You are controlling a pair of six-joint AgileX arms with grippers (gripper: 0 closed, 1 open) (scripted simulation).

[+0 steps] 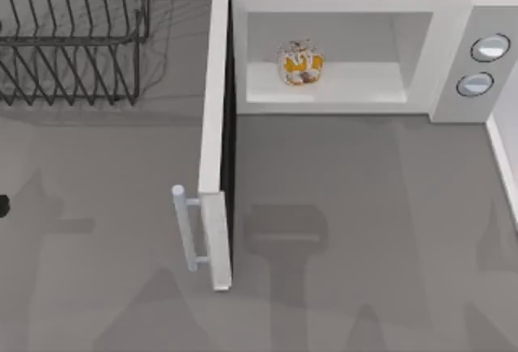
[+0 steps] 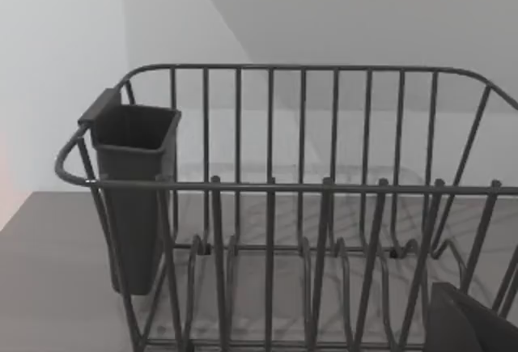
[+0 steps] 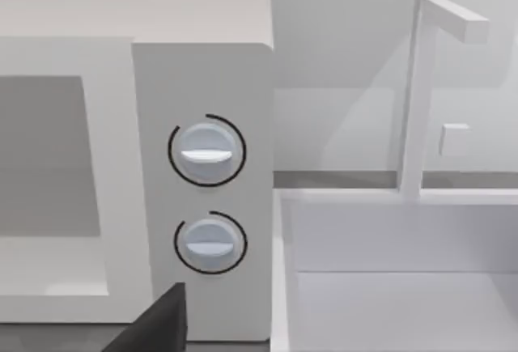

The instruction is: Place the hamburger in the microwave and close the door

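Grey worktop [image 1: 105, 182] spreads across the top view, bare in its lower half apart from soft shadows. At the upper right of the frame stands the microwave [image 1: 356, 4], a white box with its pale cavity open to view and a grey side panel [image 1: 481, 65] carrying two round knobs [image 3: 206, 151]. Its door [image 1: 217, 142] is swung wide, running edge-on from the cavity's left side down toward the lower centre, with a pale bar handle [image 1: 188, 226] on its outer face. A black wire rack [image 1: 77, 32] fills the upper left; the left wrist view shows a dark cup [image 2: 133, 186] hung on its end. Smallest is the hamburger [image 1: 300, 63], sitting on the cavity floor. Whether either end effector is apart or together, I cannot tell.
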